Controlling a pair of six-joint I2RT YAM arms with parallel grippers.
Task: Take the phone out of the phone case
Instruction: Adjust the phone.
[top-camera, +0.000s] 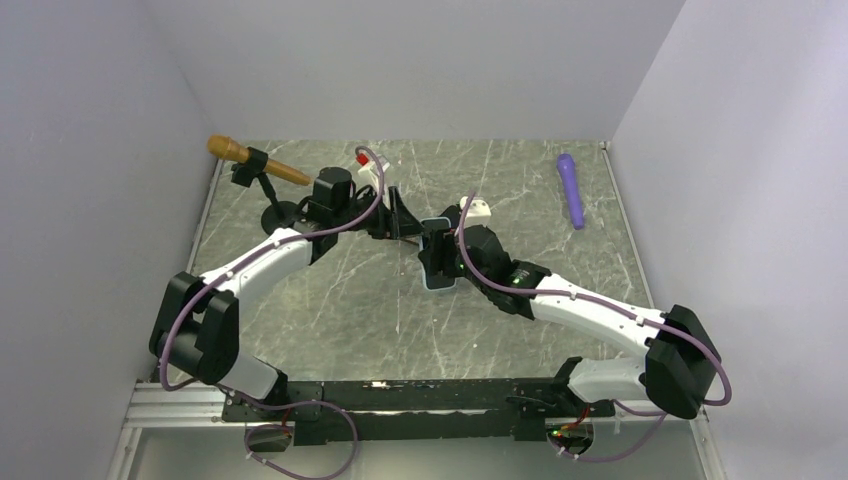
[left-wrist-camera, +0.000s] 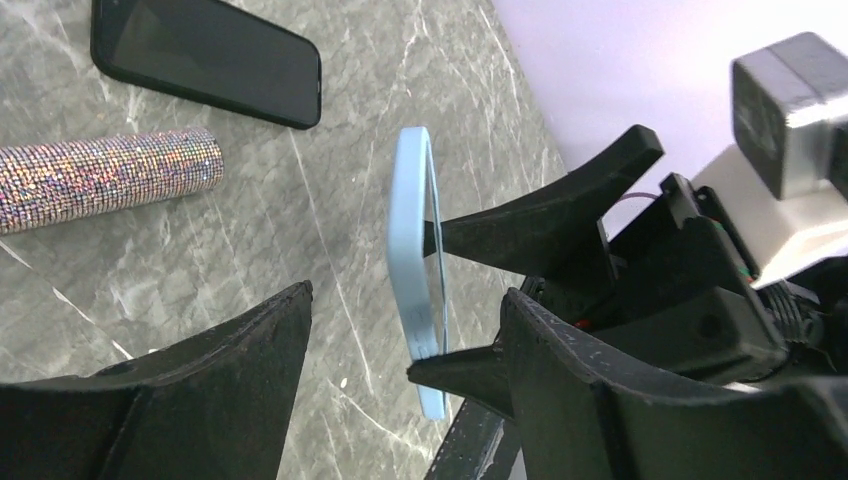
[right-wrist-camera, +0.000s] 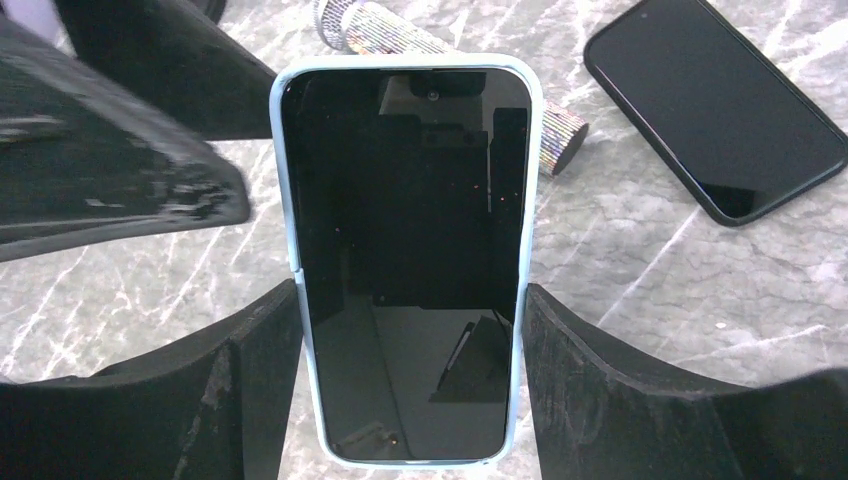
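Observation:
The phone (right-wrist-camera: 405, 230), its dark screen facing the right wrist camera, sits inside a light-blue phone case (right-wrist-camera: 283, 180). My right gripper (right-wrist-camera: 410, 370) is shut on the case's two long sides and holds it above the table (top-camera: 438, 255). The left wrist view shows the case (left-wrist-camera: 415, 270) edge-on between the fingers of my left gripper (left-wrist-camera: 405, 330), which is open. The case is nearer that gripper's right finger (left-wrist-camera: 600, 400) and well apart from the left one. In the top view my left gripper (top-camera: 405, 228) meets the phone from the left.
On the marble table lie a second black phone (right-wrist-camera: 715, 105) and a glittery cylinder (left-wrist-camera: 100, 180). The top view shows a brown microphone on a stand (top-camera: 258, 165) at the back left, a purple object (top-camera: 571, 190) at the back right and a small white object (top-camera: 480, 210).

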